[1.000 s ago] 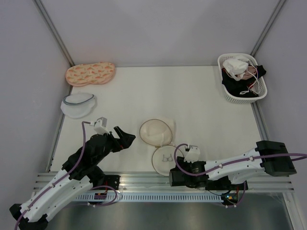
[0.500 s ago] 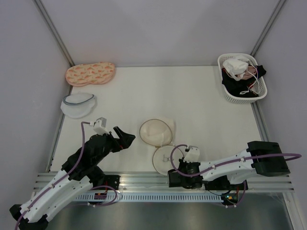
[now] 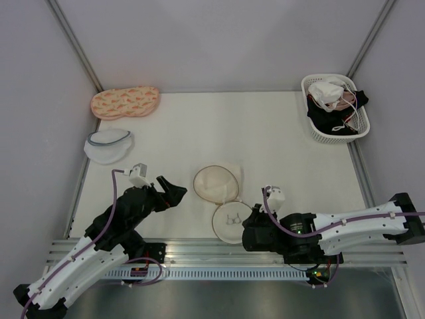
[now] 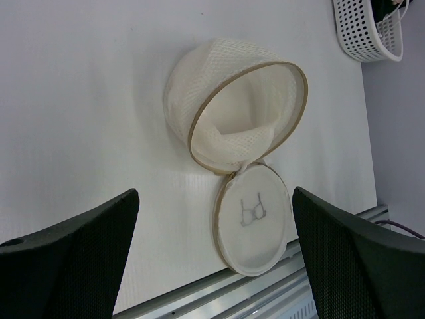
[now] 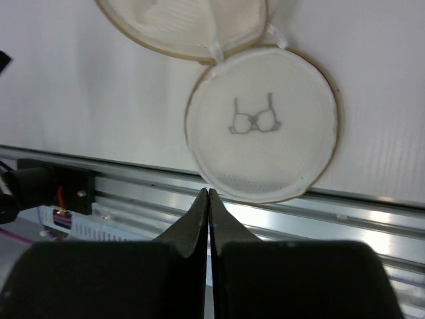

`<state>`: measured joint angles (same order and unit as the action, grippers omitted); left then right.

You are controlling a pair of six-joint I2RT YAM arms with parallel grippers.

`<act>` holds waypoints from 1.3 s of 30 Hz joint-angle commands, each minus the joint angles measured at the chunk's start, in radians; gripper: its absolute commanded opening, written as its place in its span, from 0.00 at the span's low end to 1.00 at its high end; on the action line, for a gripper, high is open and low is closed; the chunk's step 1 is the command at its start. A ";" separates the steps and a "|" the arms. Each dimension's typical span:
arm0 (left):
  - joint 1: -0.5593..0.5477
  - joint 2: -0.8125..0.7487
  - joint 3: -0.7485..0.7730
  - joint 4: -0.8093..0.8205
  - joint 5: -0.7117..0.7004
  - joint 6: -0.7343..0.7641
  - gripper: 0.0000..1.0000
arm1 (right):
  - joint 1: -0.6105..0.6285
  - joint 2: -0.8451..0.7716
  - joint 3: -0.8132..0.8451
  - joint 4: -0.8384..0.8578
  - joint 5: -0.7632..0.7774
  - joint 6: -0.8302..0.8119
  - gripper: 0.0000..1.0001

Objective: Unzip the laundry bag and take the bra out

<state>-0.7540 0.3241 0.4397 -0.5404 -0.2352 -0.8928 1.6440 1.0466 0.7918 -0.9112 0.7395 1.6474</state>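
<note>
The laundry bag lies unzipped at the table's near middle. Its cream mesh dome (image 3: 216, 182) (image 4: 232, 106) gapes open, and its flat lid (image 3: 231, 221) (image 5: 262, 126) with the black bra symbol lies flipped toward the near edge. The white bra (image 3: 326, 92) lies in the basket at the far right. My right gripper (image 3: 249, 231) (image 5: 208, 191) is shut on nothing, its tips just short of the lid's near rim, above the metal rail. My left gripper (image 3: 174, 191) (image 4: 214, 193) hangs open left of the bag, apart from it.
A white basket (image 3: 317, 131) at the far right also holds pink and black garments. A peach patterned pouch (image 3: 125, 102) and a white mesh pouch (image 3: 108, 145) lie at the far left. An aluminium rail (image 3: 199, 249) runs along the near edge.
My right gripper has closed from partly open, and its arm has lifted it well up from the table. The left arm and the bag have not moved.
</note>
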 commanded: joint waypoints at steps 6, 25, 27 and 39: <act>-0.001 0.018 0.005 0.019 -0.033 -0.021 0.99 | -0.023 0.075 0.127 -0.222 0.069 0.018 0.48; -0.001 0.006 0.007 0.019 -0.021 -0.023 0.99 | -0.024 0.104 -0.289 0.165 -0.063 0.189 0.46; -0.001 0.007 0.008 0.017 -0.021 -0.023 0.99 | -0.026 0.104 -0.270 0.182 -0.049 0.152 0.47; 0.001 0.001 0.014 0.008 -0.021 -0.020 0.99 | -0.076 0.254 -0.200 0.210 -0.110 0.101 0.48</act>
<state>-0.7540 0.3336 0.4393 -0.5407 -0.2375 -0.8928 1.5845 1.2545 0.5446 -0.7113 0.6434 1.7588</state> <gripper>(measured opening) 0.993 0.477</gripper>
